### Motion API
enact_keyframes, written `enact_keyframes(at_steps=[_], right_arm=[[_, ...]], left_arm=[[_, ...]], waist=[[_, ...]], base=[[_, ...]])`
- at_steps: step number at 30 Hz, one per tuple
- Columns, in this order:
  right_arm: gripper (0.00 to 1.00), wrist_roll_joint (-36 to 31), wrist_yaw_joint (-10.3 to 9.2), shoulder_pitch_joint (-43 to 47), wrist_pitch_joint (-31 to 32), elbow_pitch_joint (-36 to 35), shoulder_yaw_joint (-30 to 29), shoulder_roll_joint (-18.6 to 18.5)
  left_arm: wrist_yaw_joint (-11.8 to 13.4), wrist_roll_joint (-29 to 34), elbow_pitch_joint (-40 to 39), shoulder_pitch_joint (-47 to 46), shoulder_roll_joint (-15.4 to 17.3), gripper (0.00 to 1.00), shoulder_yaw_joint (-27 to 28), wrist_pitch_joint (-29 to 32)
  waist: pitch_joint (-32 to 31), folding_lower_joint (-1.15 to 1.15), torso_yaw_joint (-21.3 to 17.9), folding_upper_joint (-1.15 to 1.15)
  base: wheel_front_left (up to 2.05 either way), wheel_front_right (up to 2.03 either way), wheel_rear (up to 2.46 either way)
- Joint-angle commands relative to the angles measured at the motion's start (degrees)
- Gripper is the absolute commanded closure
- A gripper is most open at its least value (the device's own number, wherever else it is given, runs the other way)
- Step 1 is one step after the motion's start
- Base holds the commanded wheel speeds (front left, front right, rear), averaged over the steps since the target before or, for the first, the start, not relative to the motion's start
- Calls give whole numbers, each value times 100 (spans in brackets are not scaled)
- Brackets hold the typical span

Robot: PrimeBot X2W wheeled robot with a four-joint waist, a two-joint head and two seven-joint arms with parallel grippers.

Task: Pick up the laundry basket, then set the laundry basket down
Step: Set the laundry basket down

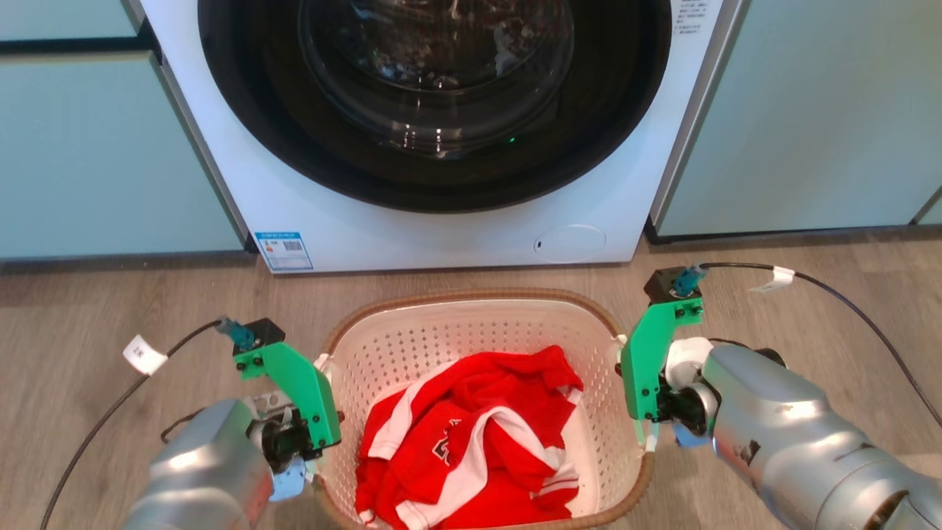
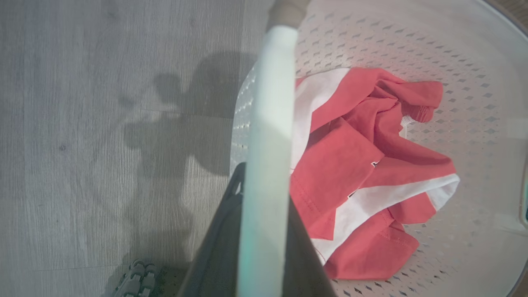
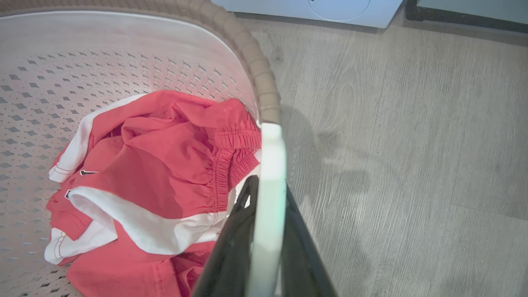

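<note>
1. The basket (image 1: 471,298) is right in front of the washer (image 1: 441,243), low in the middle of the head view, with one arm on each side of it. I honestly can't tell if its bottom is touching the wood floor (image 1: 110,309) or hanging just above it.
2. It's white with little holes all over the walls and has a brown band round the rim.
3. Inside is a bunched-up pile of red and white clothes (image 1: 471,442), sitting more toward the robot's side than the washer's side.
4. The left gripper (image 2: 266,194) is clamped on the white left handle (image 2: 270,103). In the left wrist view the bar runs straight up between the two dark fingers (image 2: 231,206), pinched from both sides.
5. Same deal with the right gripper (image 3: 268,198). It's closed on the right handle (image 3: 272,156), one dark finger (image 3: 241,214) on the clothes side and the other on the floor side.
6. In the head view each wrist has a green bracket (image 1: 294,383) standing just outside the rim, and a black cable (image 1: 846,294) with a white tag trails off over the floor.
7. The washer has a big dark round door, a blue sticker (image 1: 283,252) at the bottom left of its front and a round flap (image 1: 570,241) at the bottom right.
8. Pale cabinets (image 1: 96,147) stand on both sides of it.
</note>
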Motion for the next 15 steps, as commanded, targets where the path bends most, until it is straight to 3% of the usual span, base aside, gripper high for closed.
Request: enact_keyframes(at_steps=[1, 6, 15], right_arm=[[100, 19, 0, -246, -91, 3, 13, -168], [100, 14, 0, -339, -273, 42, 42, -189], [100, -84, 0, -790, -788, 258, 72, -194]], left_arm=[[-41, -47, -121, -454, 271, 100, 156, -155], [-41, -43, -168, -513, 239, 100, 139, -297], [-41, 86, -334, -1022, 220, 100, 56, -897]], waist=[[116, 0, 13, 0], [409, 0, 28, 0], [1648, 0, 72, 0]], base=[[0, 0, 0], [0, 0, 0], [0, 0, 0]])
